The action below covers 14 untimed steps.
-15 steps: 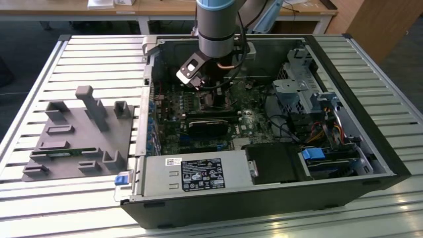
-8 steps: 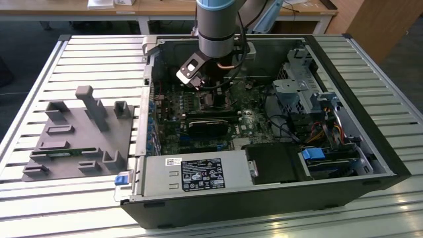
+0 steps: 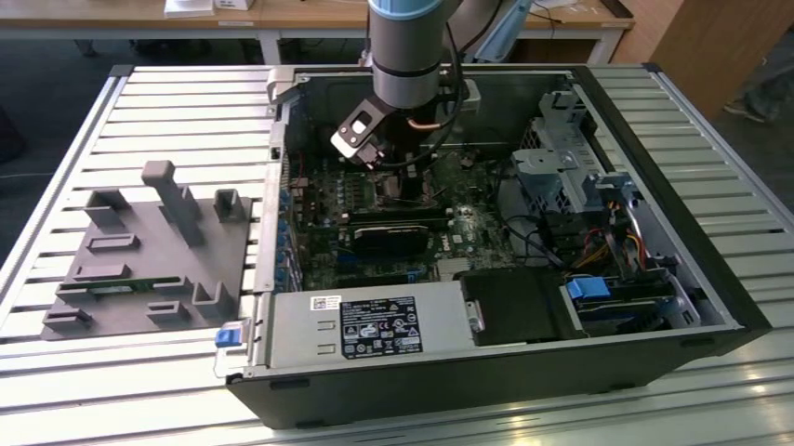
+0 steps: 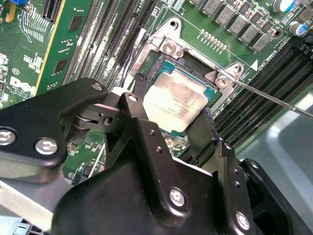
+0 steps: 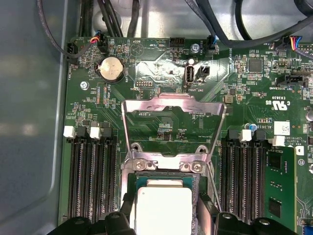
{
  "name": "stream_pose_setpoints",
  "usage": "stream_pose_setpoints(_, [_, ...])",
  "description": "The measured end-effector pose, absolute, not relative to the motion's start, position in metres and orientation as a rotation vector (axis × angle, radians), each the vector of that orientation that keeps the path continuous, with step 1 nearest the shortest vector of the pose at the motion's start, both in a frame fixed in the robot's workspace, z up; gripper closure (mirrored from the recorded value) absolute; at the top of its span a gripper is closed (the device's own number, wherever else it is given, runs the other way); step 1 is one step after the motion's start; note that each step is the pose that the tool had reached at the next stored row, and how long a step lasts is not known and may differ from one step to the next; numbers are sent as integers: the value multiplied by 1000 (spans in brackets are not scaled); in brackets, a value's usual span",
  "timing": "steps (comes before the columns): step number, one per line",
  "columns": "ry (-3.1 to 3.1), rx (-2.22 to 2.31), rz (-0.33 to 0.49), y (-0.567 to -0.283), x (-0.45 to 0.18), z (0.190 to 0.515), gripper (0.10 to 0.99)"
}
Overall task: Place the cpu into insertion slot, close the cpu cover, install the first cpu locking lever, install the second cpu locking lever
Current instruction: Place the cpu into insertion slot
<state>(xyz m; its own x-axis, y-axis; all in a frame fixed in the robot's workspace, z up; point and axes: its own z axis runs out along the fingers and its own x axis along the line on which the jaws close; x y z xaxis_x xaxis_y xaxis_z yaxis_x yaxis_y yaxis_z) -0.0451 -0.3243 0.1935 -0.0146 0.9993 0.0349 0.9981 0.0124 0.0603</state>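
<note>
The cpu (image 4: 176, 100), a square chip with a silvery top, lies in the insertion slot (image 4: 194, 63) on the green motherboard. My gripper (image 4: 171, 110) reaches down over it, one black finger (image 4: 139, 90) against one edge and the other finger (image 4: 201, 132) against the opposite edge. The first wrist view shows the same hold: the cpu (image 5: 164, 205) between the gripper (image 5: 165, 209) fingers. The cpu cover (image 5: 173, 104), a silver frame, stands swung open behind the slot (image 5: 166, 164). A thin wire locking lever (image 4: 274, 100) sticks out unlatched beside the socket. In the exterior view the gripper (image 3: 400, 190) is deep inside the case.
Black memory slots (image 5: 90, 181) flank the socket on both sides, with a green module (image 5: 276, 196) in the nearer bank. A coin battery (image 5: 110, 68) and cables sit beyond the cover. The power supply (image 3: 372, 325), drive cage (image 3: 564, 167) and case walls hem the arm in. A grey fixture plate (image 3: 149, 251) lies outside.
</note>
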Motion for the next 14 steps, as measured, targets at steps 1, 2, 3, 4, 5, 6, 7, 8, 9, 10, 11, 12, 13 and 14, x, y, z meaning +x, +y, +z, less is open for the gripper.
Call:
stream_pose_setpoints(1, [2223, 2193, 105, -325, -45, 194, 475])
stream_pose_setpoints(2, [2223, 2193, 105, -325, -45, 194, 490])
stream_pose_setpoints(3, [2222, 2193, 105, -325, -45, 194, 549])
stream_pose_setpoints(4, [2222, 2193, 105, -325, -45, 194, 549])
stream_pose_setpoints(5, [2222, 2193, 105, -325, -45, 194, 553])
stream_pose_setpoints(6, [2223, 2193, 105, -325, -45, 194, 553])
stream_pose_setpoints(7, [2223, 2193, 105, -325, -45, 194, 553])
stream_pose_setpoints(8, [2223, 2193, 105, -325, -45, 194, 553])
stream_pose_setpoints(9, [2222, 2193, 105, -325, -45, 194, 553])
stream_pose_setpoints(10, [2222, 2193, 105, -325, -45, 194, 553])
stream_pose_setpoints(11, [2223, 2193, 105, -325, -45, 194, 553])
stream_pose_setpoints(12, [2223, 2193, 106, -325, -45, 193, 545])
stream_pose_setpoints(13, [2223, 2193, 106, -325, -45, 193, 545])
stream_pose_setpoints(14, [2223, 2193, 106, -325, -45, 193, 545])
